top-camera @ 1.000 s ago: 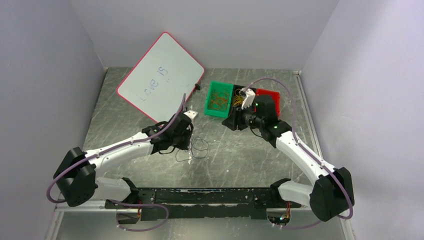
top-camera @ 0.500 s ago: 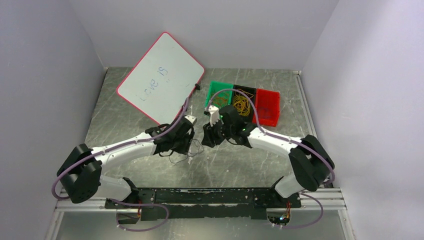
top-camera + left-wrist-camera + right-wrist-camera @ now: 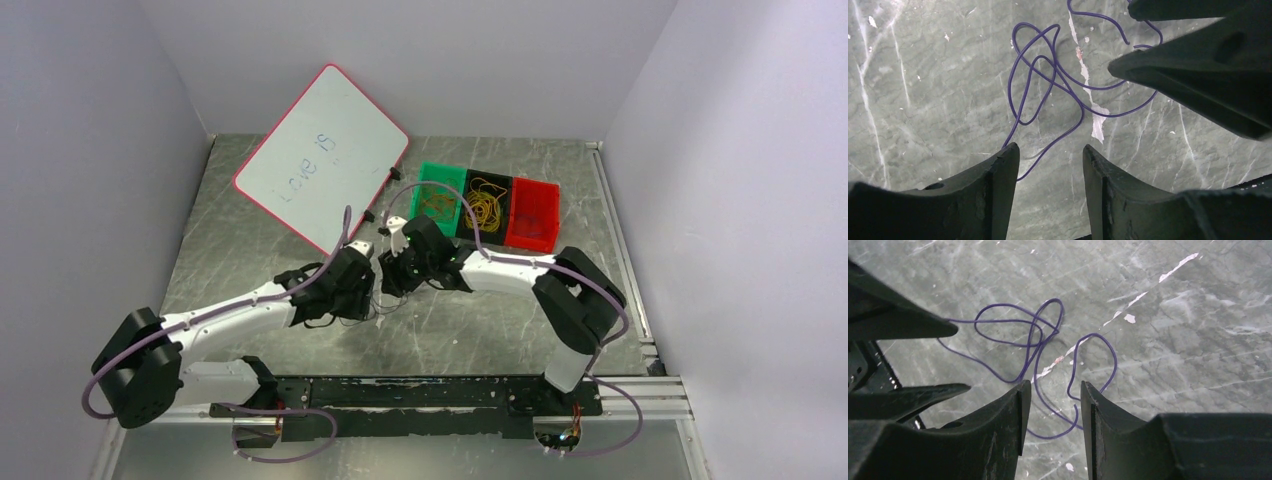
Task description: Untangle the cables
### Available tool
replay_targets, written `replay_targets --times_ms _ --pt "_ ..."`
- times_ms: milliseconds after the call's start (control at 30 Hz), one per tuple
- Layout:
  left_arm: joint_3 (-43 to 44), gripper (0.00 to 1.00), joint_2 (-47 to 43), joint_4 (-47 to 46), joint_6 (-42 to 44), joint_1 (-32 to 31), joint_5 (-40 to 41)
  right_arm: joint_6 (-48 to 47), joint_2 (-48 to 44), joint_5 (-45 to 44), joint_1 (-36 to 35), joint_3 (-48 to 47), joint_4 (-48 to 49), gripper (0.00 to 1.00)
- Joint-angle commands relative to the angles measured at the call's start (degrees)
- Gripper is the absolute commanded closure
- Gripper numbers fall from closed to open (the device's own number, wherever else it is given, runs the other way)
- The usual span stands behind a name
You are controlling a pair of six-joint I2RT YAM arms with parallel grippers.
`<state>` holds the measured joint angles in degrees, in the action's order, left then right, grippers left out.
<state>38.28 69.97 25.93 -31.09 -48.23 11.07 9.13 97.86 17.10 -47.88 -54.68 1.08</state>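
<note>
Mid-table, between the two arms: left tool [image 3: 1050, 150], fingers apart and gripping nothing, held low over the table [image 3: 520, 300]; one strand of the cable [image 3: 1057, 75] runs in toward the gap between its tips. Right tool [image 3: 1054, 385], fingers likewise apart and gripping nothing, facing the left tool tip to tip from just beside it; a bend of the cable lies under its gap. Each tool's dark fingers show at the edge of the other's wrist view. Cable: thin wire, purple in the wrist views and dark from above, lying loose on the table in several overlapping loops that cross near the middle, spread between and under both tools; whether one wire or several cannot be told. Far side, right of centre: three bins in a touching row, namely a green bin [image 3: 440, 168] holding orange loops [image 3: 437, 203], a black bin [image 3: 490, 178] holding yellow loops [image 3: 485, 208], and a red bin [image 3: 535, 187] whose contents are not discernible. Far left: whiteboard [image 3: 320, 155], red-edged, set askew, bearing faint handwriting, with one corner near the green bin.
</note>
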Motion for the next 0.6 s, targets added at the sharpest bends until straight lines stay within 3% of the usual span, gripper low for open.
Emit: replay_targets --times_ms 0,200,367,567 --pt "-0.7 0.46 -2.5 -1.2 -2.8 -0.2 2.0 1.9 2.6 -5.5 -0.7 -2.4 1.7 0.55" --pt "-1.2 0.46 -4.5 -1.1 -3.4 -0.2 2.8 2.0 4.7 -9.9 -0.7 -4.5 1.2 0.57" --pt "-1.9 0.46 -5.9 -1.6 -3.8 -0.2 3.2 1.6 5.9 -6.0 -0.9 -5.0 1.5 0.63" --pt "-2.4 0.46 -7.1 -1.7 -4.1 -0.2 3.6 1.7 7.2 -3.2 -1.0 -5.1 0.6 0.63"
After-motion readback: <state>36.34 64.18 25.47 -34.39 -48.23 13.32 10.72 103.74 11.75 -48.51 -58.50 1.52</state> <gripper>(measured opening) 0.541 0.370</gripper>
